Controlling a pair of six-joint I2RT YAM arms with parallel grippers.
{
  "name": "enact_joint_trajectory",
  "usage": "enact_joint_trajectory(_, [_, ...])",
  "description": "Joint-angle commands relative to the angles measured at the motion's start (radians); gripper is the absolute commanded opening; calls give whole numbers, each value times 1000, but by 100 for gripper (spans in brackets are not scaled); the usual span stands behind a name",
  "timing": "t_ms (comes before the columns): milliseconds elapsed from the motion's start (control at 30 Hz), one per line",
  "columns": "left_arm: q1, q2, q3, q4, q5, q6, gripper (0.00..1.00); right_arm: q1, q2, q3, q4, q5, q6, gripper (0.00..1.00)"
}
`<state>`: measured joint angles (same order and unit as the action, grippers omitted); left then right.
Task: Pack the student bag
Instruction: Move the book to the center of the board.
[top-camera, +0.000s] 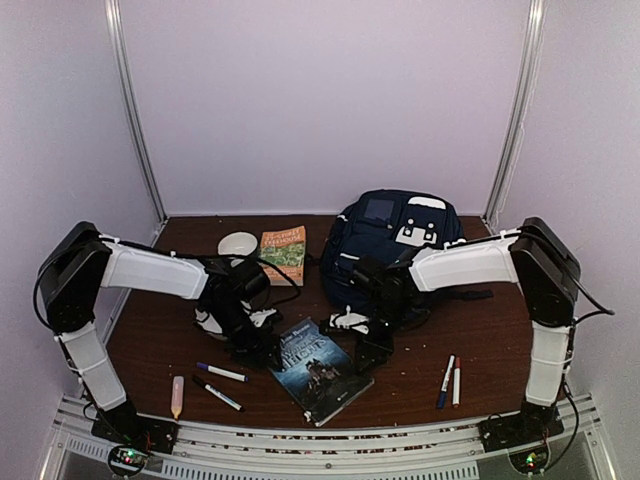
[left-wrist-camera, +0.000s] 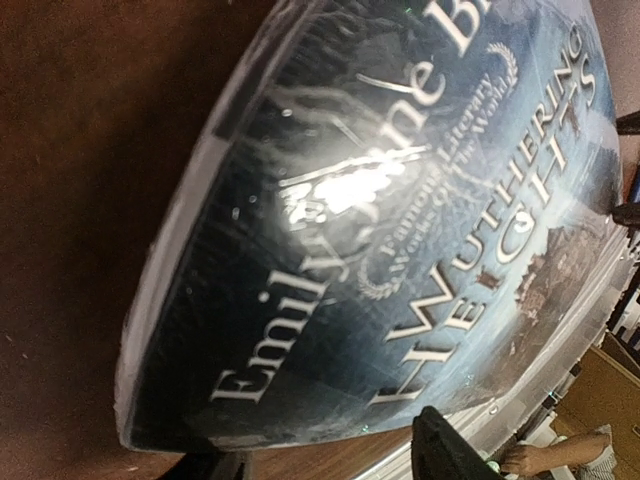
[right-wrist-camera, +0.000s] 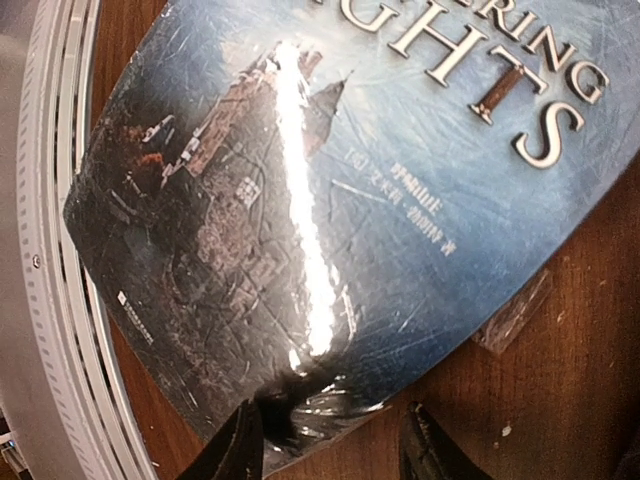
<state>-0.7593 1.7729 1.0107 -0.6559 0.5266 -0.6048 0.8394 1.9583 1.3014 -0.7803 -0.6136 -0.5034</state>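
Though not yet packed, lies flat at near centre: book (top-camera: 322, 372), long axis far-left to near-right; flanked by left gripper (top-camera: 266, 354), spread unreadable, and right gripper (top-camera: 369, 362), jaws apart astride its corner; student bag (top-camera: 392, 245) far right, nearer the right gripper.

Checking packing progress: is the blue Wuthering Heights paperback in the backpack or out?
Out. The glossy blue Wuthering Heights paperback lies cover up on the brown wooden table, in front of the navy-blue fabric backpack.

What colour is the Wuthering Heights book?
The Wuthering Heights book is dark blue with white lettering, best in the left wrist view.
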Motion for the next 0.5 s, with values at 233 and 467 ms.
enact_joint_trajectory(233, [33, 117, 157, 159, -26, -38, 56, -80, 150, 135, 10, -104, 93, 46])
enact_joint_trajectory(467, [34, 138, 187, 235, -54, -88, 55, -95, 203, 222, 29, -142, 147, 44])
